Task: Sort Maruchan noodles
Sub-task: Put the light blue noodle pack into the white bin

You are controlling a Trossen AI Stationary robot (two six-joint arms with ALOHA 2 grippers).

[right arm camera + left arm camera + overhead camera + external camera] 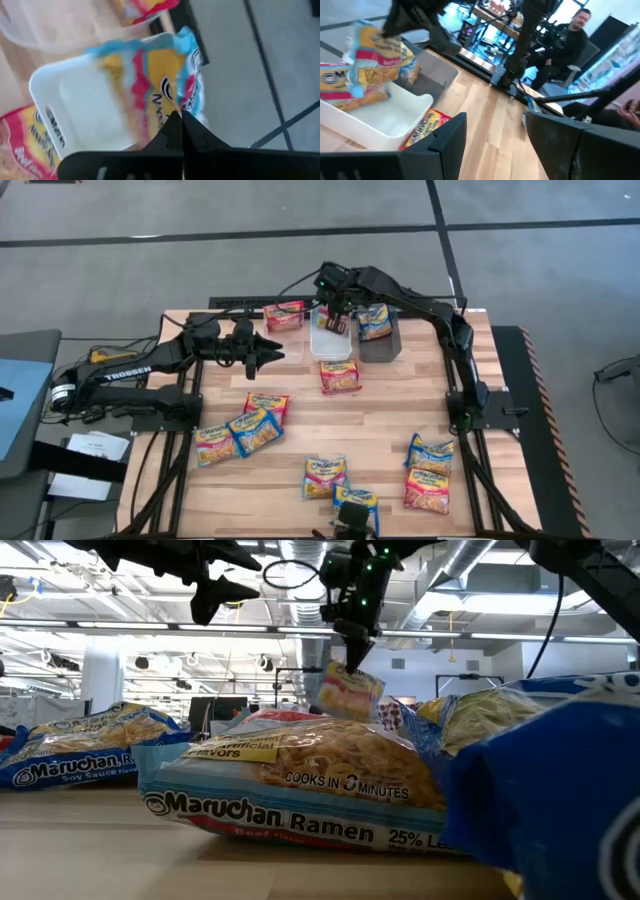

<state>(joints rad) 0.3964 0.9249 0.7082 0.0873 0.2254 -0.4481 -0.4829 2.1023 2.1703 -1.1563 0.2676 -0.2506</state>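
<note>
Right gripper (337,318): fingers closed on the edge of one noodle packet (150,85), red and blue banded, which hangs below the fingertips, clear of any surface. Directly beneath the hanging packet is the white bin (333,340); the low view shows the same packet (347,692) dangling from the closed fingers.

Just beside the fingers, on the side of the right arm's base, a blue-banded packet (375,321) lies in the dark-grey bin (379,345). On the other side a red packet (284,315) lies in the clear bin. Another red packet (340,376) lies on the table (400,405), just past the white bin.

Left gripper (270,352): fingers partly open, holding nothing, raised above the table well apart from the bins. The remaining packets lie scattered on the table, far from both sets of fingers.
</note>
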